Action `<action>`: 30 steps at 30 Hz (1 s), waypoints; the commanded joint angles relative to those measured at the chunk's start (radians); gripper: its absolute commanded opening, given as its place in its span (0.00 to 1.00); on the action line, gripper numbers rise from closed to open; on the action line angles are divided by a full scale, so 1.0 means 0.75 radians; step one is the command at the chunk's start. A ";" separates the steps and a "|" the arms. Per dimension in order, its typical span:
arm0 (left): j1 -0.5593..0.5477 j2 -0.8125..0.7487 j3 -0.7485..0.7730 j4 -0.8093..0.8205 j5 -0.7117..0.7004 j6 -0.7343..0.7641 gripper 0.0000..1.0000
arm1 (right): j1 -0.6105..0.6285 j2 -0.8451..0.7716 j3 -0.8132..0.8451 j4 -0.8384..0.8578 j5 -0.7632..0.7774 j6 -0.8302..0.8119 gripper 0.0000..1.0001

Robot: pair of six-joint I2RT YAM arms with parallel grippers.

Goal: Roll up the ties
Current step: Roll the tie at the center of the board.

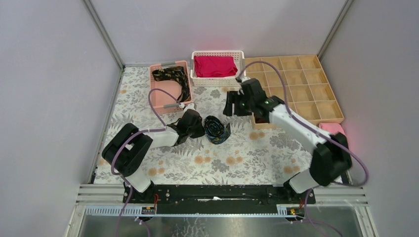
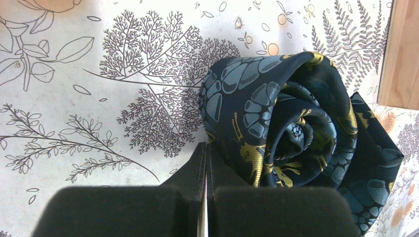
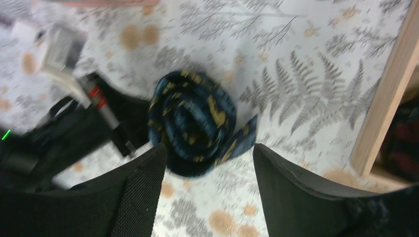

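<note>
Beside clenched, empty left gripper (image 2: 206, 155), pinch soft, likely slippery coiled tie (image 2: 291, 133) across whole roll with wide-spread right gripper (image 3: 210, 153).

We find the rolled tie (image 1: 217, 129) blocked on its left by the shut left tool (image 1: 195, 123) just beside it, with the spread right tool (image 1: 235, 107) hanging above its far right. The pink basket (image 1: 157, 94), white basket (image 1: 217, 80) and wooden tray (image 1: 296, 84) wall the far side; the bench (image 1: 237, 163) nearer the arm bases gives room.
</note>
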 commanded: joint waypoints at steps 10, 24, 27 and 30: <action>0.048 -0.019 0.083 -0.209 -0.152 0.086 0.00 | 0.065 -0.425 -0.632 0.416 -0.345 0.290 0.88; 0.143 -0.018 0.154 -0.129 -0.030 0.123 0.00 | 0.067 -0.079 -0.625 0.664 -0.335 0.293 0.98; 0.143 -0.013 0.177 -0.091 0.018 0.119 0.00 | 0.067 -0.027 -0.608 0.672 -0.295 0.272 0.99; 0.143 0.014 0.224 -0.090 0.034 0.129 0.00 | 0.067 0.023 -0.577 0.681 -0.306 0.256 1.00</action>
